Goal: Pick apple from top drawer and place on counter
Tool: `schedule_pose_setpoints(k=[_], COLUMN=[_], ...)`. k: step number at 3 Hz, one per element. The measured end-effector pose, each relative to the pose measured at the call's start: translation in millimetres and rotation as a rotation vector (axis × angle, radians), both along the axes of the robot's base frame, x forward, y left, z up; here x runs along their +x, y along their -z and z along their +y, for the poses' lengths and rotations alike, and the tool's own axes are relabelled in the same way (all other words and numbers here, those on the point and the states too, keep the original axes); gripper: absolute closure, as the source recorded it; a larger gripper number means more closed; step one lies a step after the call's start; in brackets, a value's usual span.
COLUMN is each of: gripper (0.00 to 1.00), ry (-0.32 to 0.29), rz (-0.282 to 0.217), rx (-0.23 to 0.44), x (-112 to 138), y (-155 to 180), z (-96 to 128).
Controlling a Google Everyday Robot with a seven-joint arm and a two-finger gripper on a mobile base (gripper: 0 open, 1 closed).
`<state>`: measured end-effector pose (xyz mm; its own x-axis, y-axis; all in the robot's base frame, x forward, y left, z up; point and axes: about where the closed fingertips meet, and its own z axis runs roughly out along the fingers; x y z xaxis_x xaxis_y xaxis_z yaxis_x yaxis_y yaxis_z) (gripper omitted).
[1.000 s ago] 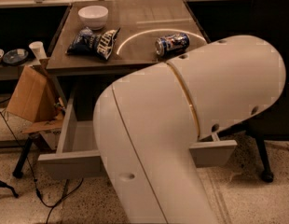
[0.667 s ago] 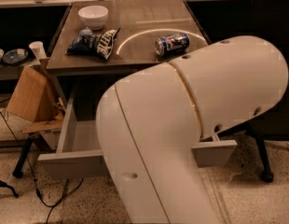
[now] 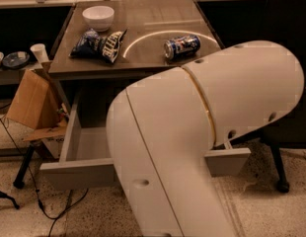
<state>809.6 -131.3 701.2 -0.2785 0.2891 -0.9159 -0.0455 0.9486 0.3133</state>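
Gripper lies hidden behind the bulky white robot arm [image 3: 192, 132]; whether it is clenched or released cannot be told. That arm rises in front of the flat grey-brown rectangular counter [image 3: 158, 14], marked with a pale arc. Below the counter's front edge, the wide shallow grey top drawer [image 3: 74, 172] stands pulled open, mostly covered by the arm; the apple cannot be seen. On the counter's left rest a crumpled dark-blue chip bag [image 3: 99, 44] and a round white bowl [image 3: 98, 17]; a blue soda can [image 3: 181, 46] lies right of them.

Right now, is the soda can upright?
No, the soda can lies on its side on the counter; the end effector is out of view.
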Motion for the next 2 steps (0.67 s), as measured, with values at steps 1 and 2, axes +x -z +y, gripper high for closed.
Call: schedule_pose_setpoints(k=[1, 2], gripper=[0.00, 0.00], ry=[0.000, -0.007], rz=[-0.040, -0.073], rx=[0.014, 0.026], x=[3.2, 6.8], y=[-3.1, -6.6], z=[-0.3, 1.3])
